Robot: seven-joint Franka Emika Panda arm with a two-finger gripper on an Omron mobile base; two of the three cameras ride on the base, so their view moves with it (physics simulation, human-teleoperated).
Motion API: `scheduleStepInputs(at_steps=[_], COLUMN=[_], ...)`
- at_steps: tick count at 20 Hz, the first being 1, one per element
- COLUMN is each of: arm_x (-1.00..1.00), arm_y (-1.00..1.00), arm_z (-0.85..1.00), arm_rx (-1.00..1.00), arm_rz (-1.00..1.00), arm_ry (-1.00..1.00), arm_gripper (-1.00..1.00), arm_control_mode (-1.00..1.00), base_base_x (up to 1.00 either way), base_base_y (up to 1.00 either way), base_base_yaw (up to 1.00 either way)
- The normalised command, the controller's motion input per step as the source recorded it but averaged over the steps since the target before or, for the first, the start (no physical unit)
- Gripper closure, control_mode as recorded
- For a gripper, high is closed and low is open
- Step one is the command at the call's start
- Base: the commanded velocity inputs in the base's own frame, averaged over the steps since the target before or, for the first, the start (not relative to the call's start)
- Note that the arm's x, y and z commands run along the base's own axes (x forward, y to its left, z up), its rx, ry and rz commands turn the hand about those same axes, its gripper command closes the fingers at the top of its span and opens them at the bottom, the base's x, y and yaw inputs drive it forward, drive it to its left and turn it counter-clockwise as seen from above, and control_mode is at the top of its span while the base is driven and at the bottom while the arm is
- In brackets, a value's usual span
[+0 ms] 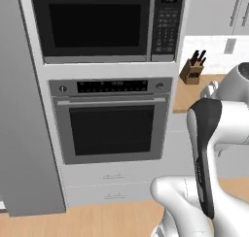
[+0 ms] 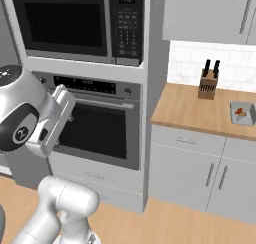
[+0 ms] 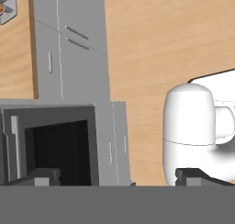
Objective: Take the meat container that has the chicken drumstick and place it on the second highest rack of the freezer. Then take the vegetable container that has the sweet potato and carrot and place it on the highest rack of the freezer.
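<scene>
Here the fingers stand fully open w/ nothing held; a container sits on the tabletop near the knife block.

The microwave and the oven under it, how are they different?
The microwave sits higher and has its buttons in a panel down its right side; the oven sits lower, with its dark display strip and two knobs across the top. The oven has a long bar handle across its door; the microwave shows none. Both are grey with dark glass doors, and both are closed.
</scene>
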Motion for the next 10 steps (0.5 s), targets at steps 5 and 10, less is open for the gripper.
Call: scheduleStepInputs(at_steps=[5, 10], arm_x=[0.00, 0.00], arm_y=[0.00, 0.00], arm_z=[0.00, 0.00], arm_rx=[0.00, 0.00], arm_rz=[0.00, 0.00], arm_ry=[0.00, 0.00], arm_gripper=[-1.00, -1.00], arm_control_mode=[1.00, 1.00], base_base_x=[0.22, 0.37], base_base_y=[-1.00, -0.93], base_base_yaw=[0.00, 0.00])
